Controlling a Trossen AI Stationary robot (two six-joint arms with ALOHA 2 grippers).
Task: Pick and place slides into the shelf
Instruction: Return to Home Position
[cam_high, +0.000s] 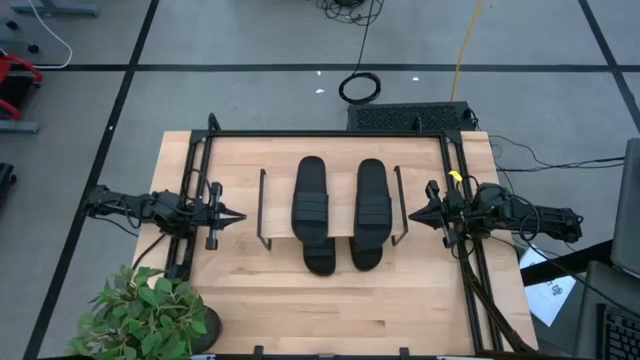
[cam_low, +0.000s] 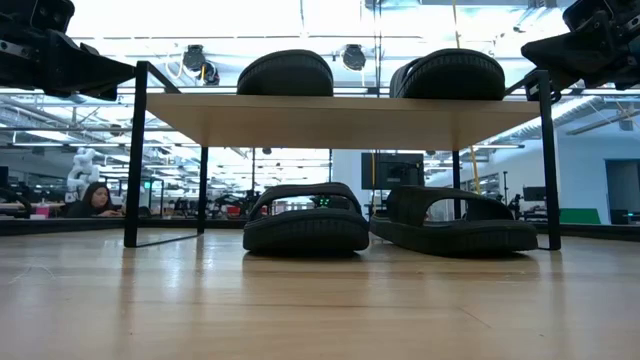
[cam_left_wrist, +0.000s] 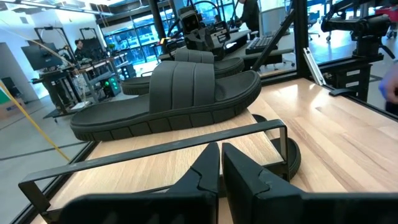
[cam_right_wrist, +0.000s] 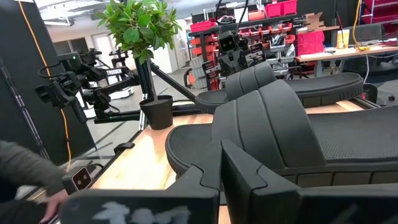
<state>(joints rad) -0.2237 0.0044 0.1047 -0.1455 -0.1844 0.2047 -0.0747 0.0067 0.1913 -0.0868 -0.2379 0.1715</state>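
Left gripper (cam_high: 238, 216) has its fingers pressed together on nothing, tip aimed straight at the shelf (cam_high: 262, 205) and just beside its wire side. Right gripper (cam_high: 412, 213) mirrors it on the other side, fingers together too, empty. All four are home: upper slides (cam_high: 311, 197) lie side by side on the plank, lower slides (cam_low: 306, 222) sit on the table beneath, their ends poking out past the plank's edge in the high view.

So where's the danger? Both tips point inward at thin wire. Any drift that way would clip the side and shove the shelf, and the upper pair, resting loose, could slip off. Pulling straight back looks the safe call.

Watch the surroundings as well: each arm lies across a side rail of the black table frame (cam_high: 330, 133), so a low sweep might snag. The potted plant (cam_high: 150, 315) crowds the left arm's corner, and a person's sleeve (cam_right_wrist: 25, 165) shows close in the right wrist view
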